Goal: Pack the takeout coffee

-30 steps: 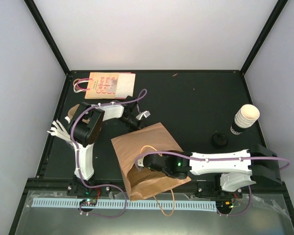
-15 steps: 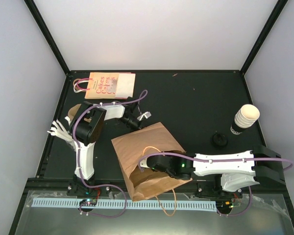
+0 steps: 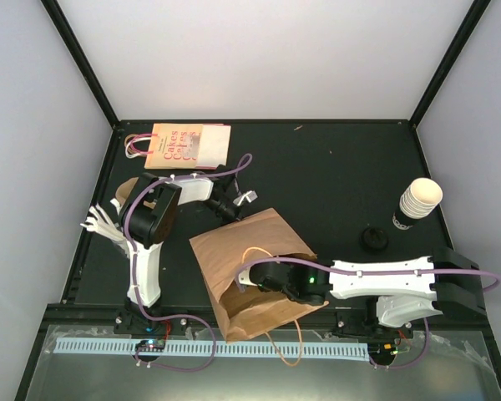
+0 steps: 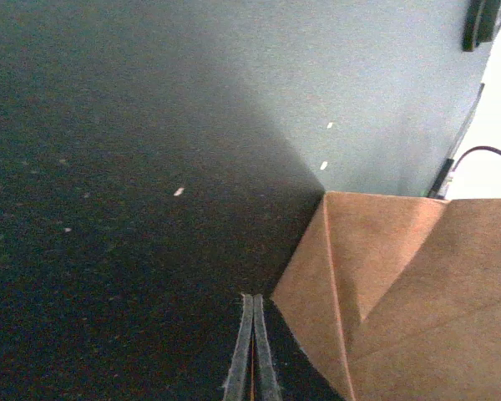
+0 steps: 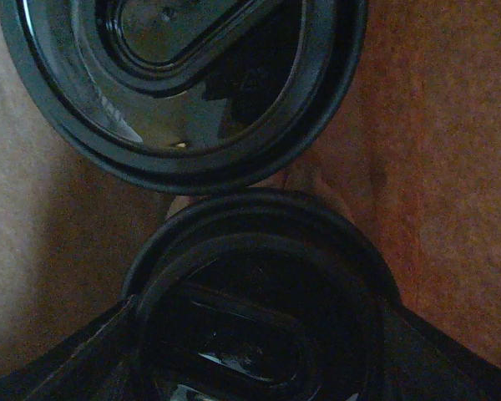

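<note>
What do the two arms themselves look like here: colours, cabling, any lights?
The left arm and right arm both have white link shells between black joint housings. A lilac cable runs along each, held by white ties. A green light glows on the right arm's black wrist. The left gripper has thin, flat grey fingers.

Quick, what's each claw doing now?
Left claw: closed, beside the brown paper bag.
Right claw: holding the takeout coffee cup with round black plastic lid.

Coffee [image 5: 259,313] in bag [image 3: 225,261] (beside another cup [image 5: 184,92])
</note>
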Motion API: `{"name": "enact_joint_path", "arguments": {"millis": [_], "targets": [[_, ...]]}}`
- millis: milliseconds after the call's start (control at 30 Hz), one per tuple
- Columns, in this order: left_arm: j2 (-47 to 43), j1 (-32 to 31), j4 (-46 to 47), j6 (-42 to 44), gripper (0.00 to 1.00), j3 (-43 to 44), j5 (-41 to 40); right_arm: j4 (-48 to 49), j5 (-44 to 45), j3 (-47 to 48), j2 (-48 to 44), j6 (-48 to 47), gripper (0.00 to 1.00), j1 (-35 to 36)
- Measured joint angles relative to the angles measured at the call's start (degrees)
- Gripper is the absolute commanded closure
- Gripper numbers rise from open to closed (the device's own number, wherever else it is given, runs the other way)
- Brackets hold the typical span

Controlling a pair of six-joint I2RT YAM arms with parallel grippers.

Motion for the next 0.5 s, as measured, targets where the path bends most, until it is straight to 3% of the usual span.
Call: {"name": "enact_joint_path", "arguments": {"millis": [100, 267, 500], "targets": [[0.00, -0.20, -0.68, 0.46, 0.89, 0.50, -2.01, -1.75, -0.76, 1.05, 0.00, 0.63, 0.56, -0.17], [-0.57, -0.76, -0.96, 1.14, 0.61, 1.29, -6.47, -4.79, -2.14, 2.78, 0.00, 1.86, 0.56, -0.20], [-4.07, 0.26, 0.28, -1.01, 0.39, 3.28, -9.20, -6.71, -3.06, 3.45, 0.00, 2.56, 0.56, -0.22]]}}
